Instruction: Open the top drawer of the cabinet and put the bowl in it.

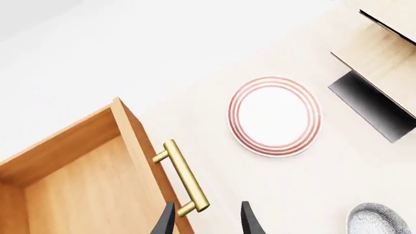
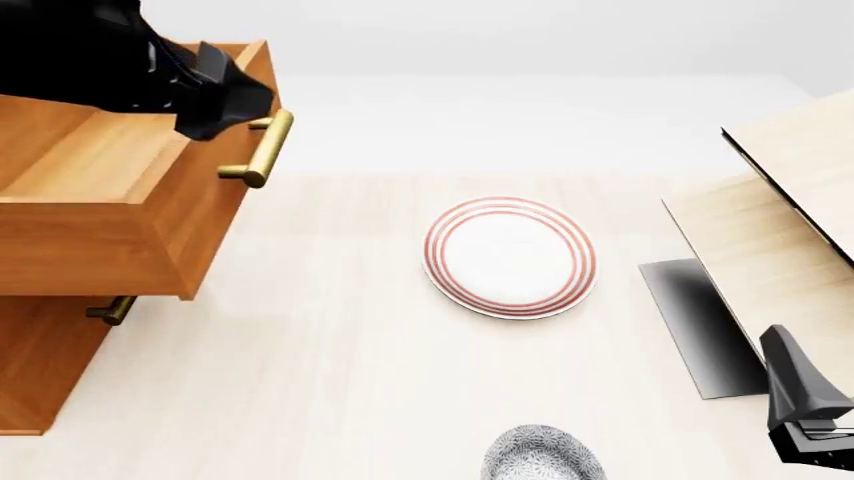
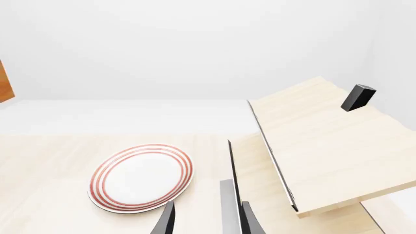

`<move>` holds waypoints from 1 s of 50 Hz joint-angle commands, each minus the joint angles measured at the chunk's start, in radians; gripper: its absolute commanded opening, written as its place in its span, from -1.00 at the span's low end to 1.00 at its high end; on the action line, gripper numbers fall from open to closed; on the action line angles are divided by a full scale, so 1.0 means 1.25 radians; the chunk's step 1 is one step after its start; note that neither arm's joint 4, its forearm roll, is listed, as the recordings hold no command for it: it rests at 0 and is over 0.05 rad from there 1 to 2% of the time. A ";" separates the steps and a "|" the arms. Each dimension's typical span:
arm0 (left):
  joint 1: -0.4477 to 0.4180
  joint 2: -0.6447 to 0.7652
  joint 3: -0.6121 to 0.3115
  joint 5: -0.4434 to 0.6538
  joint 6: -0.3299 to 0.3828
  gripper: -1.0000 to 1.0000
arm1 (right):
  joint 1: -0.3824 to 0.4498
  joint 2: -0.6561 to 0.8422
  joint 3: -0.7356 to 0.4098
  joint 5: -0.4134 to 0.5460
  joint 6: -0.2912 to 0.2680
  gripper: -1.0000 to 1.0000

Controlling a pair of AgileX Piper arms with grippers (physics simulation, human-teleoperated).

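Pale table (image 2: 334,400): drawer (image 2: 107,200) pulled out, left gripper (image 1: 206,219) parted, empty by handle (image 2: 263,148); right gripper (image 3: 206,219) parted, empty. Risks knocking plate (image 2: 510,257) reaching bowl (image 2: 543,455).

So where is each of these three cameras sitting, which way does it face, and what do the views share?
Front view: fixed above the arms' side, facing forward and down over the orange-brown wooden cabinet; both arms show.
Left wrist view: behind the left gripper, above the pulled-out top drawer and its brass bar handle.
Right wrist view: behind the right gripper, facing the pale wood structure.
All three share the red-ringed white plate.
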 commanded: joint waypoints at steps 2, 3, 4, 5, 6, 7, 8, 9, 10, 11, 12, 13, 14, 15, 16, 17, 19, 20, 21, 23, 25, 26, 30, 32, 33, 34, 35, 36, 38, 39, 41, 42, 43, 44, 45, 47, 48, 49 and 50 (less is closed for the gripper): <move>-0.061 -0.012 0.005 -0.011 0.022 1.00 | 0.000 -0.002 0.000 0.000 0.000 1.00; -0.058 -0.015 0.009 -0.010 0.019 1.00 | 0.000 -0.001 0.000 0.000 0.000 1.00; -0.065 -0.010 0.013 -0.012 0.022 1.00 | 0.000 -0.002 0.000 0.000 -0.001 1.00; -0.063 -0.015 0.020 -0.014 0.022 1.00 | 0.000 -0.002 0.000 0.000 -0.001 1.00; -0.063 -0.019 0.022 -0.015 0.022 1.00 | 0.000 -0.002 0.000 0.000 0.000 1.00; -0.069 -0.017 0.027 -0.017 0.026 1.00 | 0.000 -0.002 0.000 0.000 0.000 1.00; -0.077 -0.016 0.030 -0.020 0.025 1.00 | 0.000 -0.002 0.000 0.000 0.000 1.00; -0.083 -0.021 0.033 -0.022 0.021 1.00 | 0.000 -0.002 0.000 0.000 0.000 1.00; -0.083 -0.021 0.033 -0.022 0.021 1.00 | 0.000 -0.002 0.000 0.000 0.000 1.00; -0.092 -0.020 0.035 -0.025 0.023 1.00 | 0.000 -0.002 0.000 0.000 0.000 1.00; -0.103 -0.023 0.035 -0.028 0.016 1.00 | 0.000 -0.002 0.000 0.000 -0.001 1.00; -0.107 -0.026 0.042 -0.031 0.019 1.00 | 0.000 -0.002 0.000 0.000 0.000 1.00; -0.112 -0.028 0.041 -0.032 0.011 1.00 | 0.000 -0.002 0.000 0.000 0.000 1.00; -0.116 -0.029 0.044 -0.035 0.012 1.00 | 0.000 -0.001 0.000 0.000 0.000 1.00; -0.119 -0.032 0.050 -0.038 0.012 1.00 | 0.000 -0.002 0.000 0.000 0.000 1.00; -0.124 -0.032 0.050 -0.040 0.006 1.00 | 0.000 -0.002 0.000 0.000 -0.001 1.00; -0.137 -0.029 0.057 -0.047 0.006 1.00 | 0.000 -0.002 0.000 0.000 -0.001 1.00; -0.141 -0.033 0.061 -0.050 0.004 1.00 | 0.000 -0.001 0.000 0.000 0.000 1.00; -0.146 -0.031 0.063 -0.052 0.003 1.00 | 0.000 -0.002 0.000 0.000 0.000 1.00; -0.155 -0.030 0.070 -0.060 0.008 1.00 | 0.000 -0.002 0.000 0.000 -0.001 1.00; -0.167 -0.029 0.080 -0.071 0.008 1.00 | 0.000 -0.002 0.000 0.000 0.000 1.00; -0.167 -0.030 0.080 -0.072 0.008 1.00 | 0.000 -0.002 0.000 0.000 0.000 1.00; -0.189 -0.028 0.094 -0.093 0.005 1.00 | 0.000 -0.002 0.000 0.000 0.000 1.00; -0.201 -0.032 0.105 -0.104 -0.003 1.00 | 0.000 -0.002 0.000 0.000 0.000 1.00; -0.204 -0.037 0.110 -0.107 -0.003 1.00 | 0.000 -0.002 0.000 0.000 0.000 1.00; -0.209 -0.038 0.111 -0.111 -0.006 1.00 | 0.000 -0.002 0.000 0.000 -0.001 1.00; -0.209 -0.041 0.115 -0.111 -0.006 1.00 | 0.000 -0.002 0.000 0.000 0.000 1.00; -0.212 -0.043 0.121 -0.115 -0.008 1.00 | 0.000 -0.002 0.000 0.000 0.000 1.00; -0.226 -0.036 0.127 -0.128 -0.019 1.00 | 0.000 -0.001 0.000 0.000 -0.001 1.00; -0.237 -0.027 0.129 -0.136 -0.026 1.00 | 0.000 -0.002 0.000 0.000 0.000 1.00; -0.264 -0.005 0.135 -0.160 -0.044 1.00 | 0.000 -0.002 0.000 0.000 0.000 1.00; -0.264 -0.005 0.135 -0.160 -0.044 1.00 | 0.000 -0.002 0.000 0.000 0.000 1.00; -0.260 -0.006 0.143 -0.162 -0.042 1.00 | 0.000 -0.001 0.000 0.000 0.000 1.00; -0.268 0.002 0.146 -0.169 -0.045 1.00 | 0.000 -0.002 0.000 0.000 0.000 1.00; -0.274 0.005 0.150 -0.175 -0.052 1.00 | 0.000 -0.002 0.000 0.000 -0.001 1.00; -0.274 0.008 0.155 -0.177 -0.056 1.00 | 0.000 -0.002 0.000 0.000 0.000 1.00; -0.277 0.011 0.157 -0.180 -0.060 1.00 | 0.000 -0.002 0.000 0.000 0.000 1.00; -0.278 0.012 0.162 -0.183 -0.068 1.00 | 0.000 -0.002 0.000 0.000 0.000 1.00; -0.277 0.009 0.171 -0.188 -0.064 1.00 | 0.000 -0.002 0.000 0.000 0.000 1.00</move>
